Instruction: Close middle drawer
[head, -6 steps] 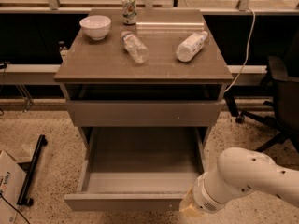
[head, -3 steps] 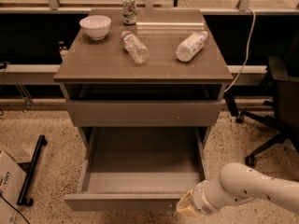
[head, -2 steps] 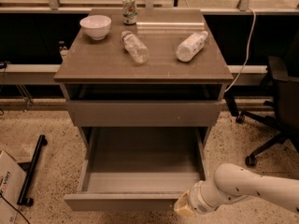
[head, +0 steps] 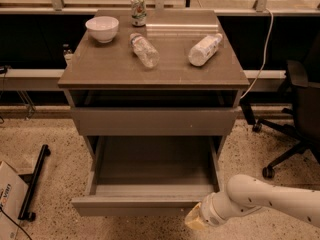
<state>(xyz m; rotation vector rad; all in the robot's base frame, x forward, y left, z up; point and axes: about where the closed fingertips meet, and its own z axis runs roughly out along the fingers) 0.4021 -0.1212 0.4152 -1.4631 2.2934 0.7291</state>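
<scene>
Camera view, middle drawer [head: 145,205] open toward camera, long axis left-right, claw [head: 193,222] at front-right corner, grip unclear.

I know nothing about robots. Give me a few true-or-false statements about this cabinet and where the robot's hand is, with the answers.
1. The middle drawer is pulled out. True.
2. A white bowl stands on the cabinet top. True.
3. The gripper hovers above the bowl. False: it is low down, by the right end of the drawer's front panel.
4. Both bottles stand upright. False: the clear bottle and the white bottle lie on their sides.
5. A can lies inside the drawer. False: the can stands at the back of the cabinet top.
</scene>
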